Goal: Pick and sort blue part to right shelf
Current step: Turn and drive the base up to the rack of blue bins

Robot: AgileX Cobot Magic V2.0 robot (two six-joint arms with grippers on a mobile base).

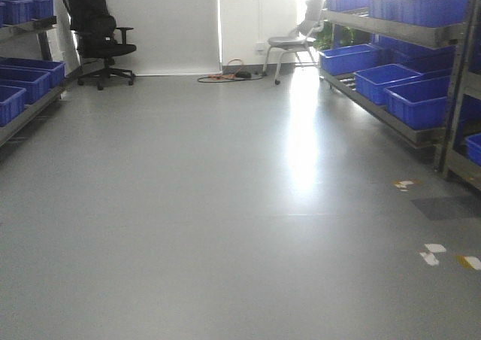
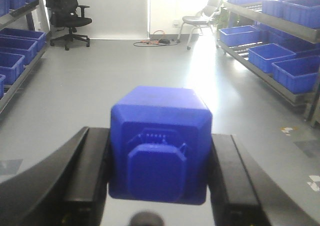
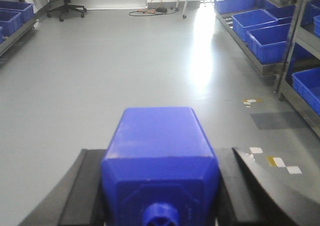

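Note:
In the left wrist view a solid-blue part [image 2: 159,136] fills the space between my black fingers [image 2: 90,171], its square cap facing the camera; my left gripper [image 2: 160,141] is shut on it. In the right wrist view a second blue part [image 3: 160,146], with a round cap toward the camera, is clamped by my right gripper [image 3: 161,158]. Both parts hang above the grey floor. The right shelf [image 1: 398,31] of steel tiers runs along the right wall, also seen as the right shelf [image 2: 272,25] and the right shelf [image 3: 292,33]. Neither gripper shows in the front view.
Large blue bins [image 1: 417,103] sit on the right shelf's tiers. A second rack with blue bins [image 1: 22,80] lines the left wall. A black office chair [image 1: 98,28], a grey chair [image 1: 297,39] and cables [image 1: 225,75] stand at the far wall. Tape marks [image 1: 432,253] dot the floor.

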